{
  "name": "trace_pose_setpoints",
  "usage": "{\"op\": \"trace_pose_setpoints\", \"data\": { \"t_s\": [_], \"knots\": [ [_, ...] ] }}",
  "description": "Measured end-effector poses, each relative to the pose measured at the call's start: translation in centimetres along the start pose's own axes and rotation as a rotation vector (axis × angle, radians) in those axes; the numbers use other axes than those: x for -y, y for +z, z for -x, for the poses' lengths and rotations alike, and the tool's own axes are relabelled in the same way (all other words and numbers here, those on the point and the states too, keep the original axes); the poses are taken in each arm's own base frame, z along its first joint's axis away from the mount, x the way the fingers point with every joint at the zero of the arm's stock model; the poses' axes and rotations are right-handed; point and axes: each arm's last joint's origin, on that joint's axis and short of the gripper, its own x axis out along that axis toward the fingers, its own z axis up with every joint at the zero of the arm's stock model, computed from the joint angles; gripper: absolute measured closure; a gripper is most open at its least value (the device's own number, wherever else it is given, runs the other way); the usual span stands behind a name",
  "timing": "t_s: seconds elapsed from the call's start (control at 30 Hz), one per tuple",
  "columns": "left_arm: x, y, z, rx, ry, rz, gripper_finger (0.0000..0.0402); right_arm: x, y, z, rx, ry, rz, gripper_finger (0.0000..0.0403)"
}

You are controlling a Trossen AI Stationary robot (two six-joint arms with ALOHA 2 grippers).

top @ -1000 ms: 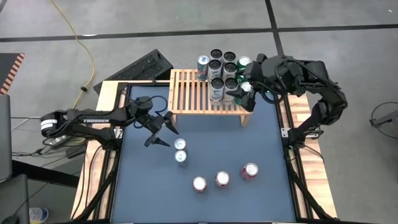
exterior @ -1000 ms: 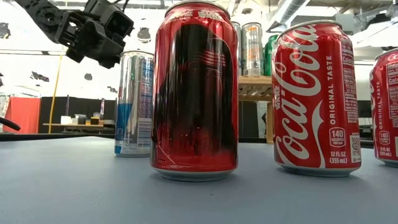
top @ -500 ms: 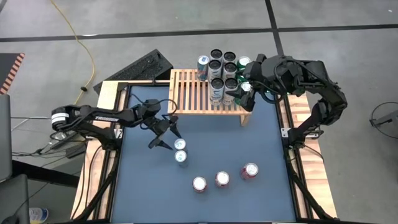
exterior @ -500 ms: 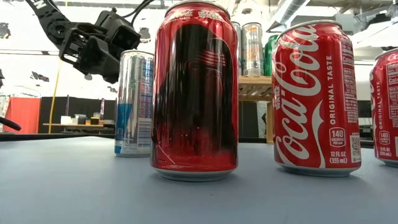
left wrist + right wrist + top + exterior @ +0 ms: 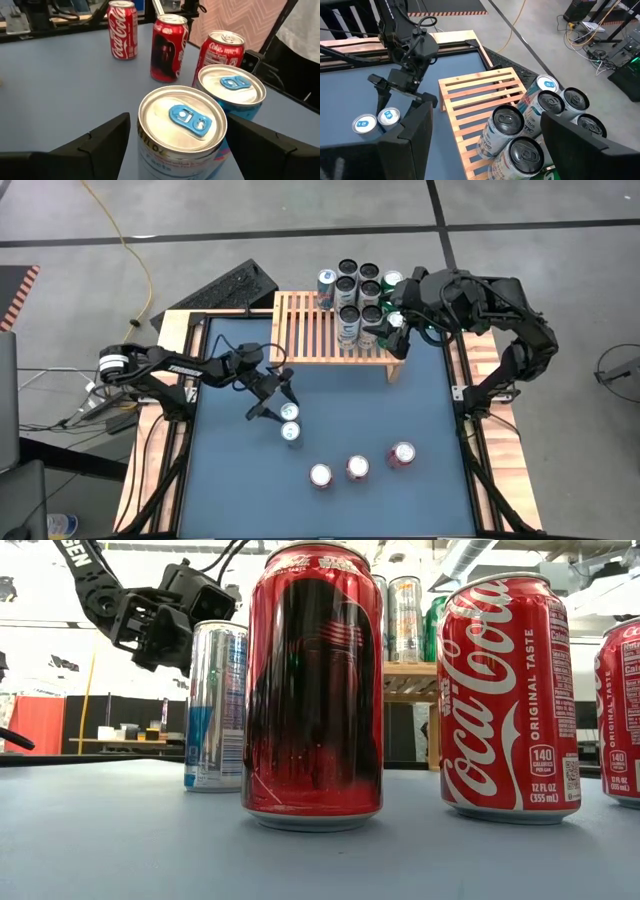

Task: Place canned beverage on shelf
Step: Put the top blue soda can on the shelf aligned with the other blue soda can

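Two silver cans with blue tabs [image 5: 290, 412] [image 5: 292, 432] stand upright on the blue table mat. My left gripper [image 5: 274, 396] is open just to their left, low and nearly level. In the left wrist view the nearer silver can [image 5: 182, 132] stands in front of the gap between the fingers [image 5: 179, 120], untouched. The light-wood shelf [image 5: 320, 330] stands at the far edge. Several cans [image 5: 358, 295] are crowded on its right end. My right gripper [image 5: 397, 330] hangs open above those cans [image 5: 520, 135], touching nothing.
Three red cans [image 5: 321, 476] [image 5: 357, 468] [image 5: 402, 455] stand upright nearer the table's front edge. In the low view they fill the foreground [image 5: 313, 690] [image 5: 510, 700]. The shelf's left slats [image 5: 470, 95] are bare. A black slab [image 5: 228, 288] lies beyond the table's far left corner.
My left gripper has moved toward the table's right and down, closing in on the two silver cans, its fingers staying apart. The cans have not moved.
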Motion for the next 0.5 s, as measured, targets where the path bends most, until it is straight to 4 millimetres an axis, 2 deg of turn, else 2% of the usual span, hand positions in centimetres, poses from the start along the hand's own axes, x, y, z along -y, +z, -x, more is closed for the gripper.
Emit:
{"op": "trace_pose_setpoints", "data": {
  "t_s": [0.17,0.4,0.5],
  "knots": [
    [0.03,-0.06,0.02,0.0,0.0,0.005,0.0123,0.0,0.0,0.0,0.0,0.0,0.0,0.0088],
    [0.22,-0.35,0.13,0.003,0.001,0.06,0.0182,0.0,-0.01,0.0,-0.001,-0.001,0.0,0.0088],
    [0.29,-0.19,0.22,0.006,0.005,0.078,0.0183,0.0,0.0,0.0,0.0,-0.001,0.0,0.0088]
  ]
}}
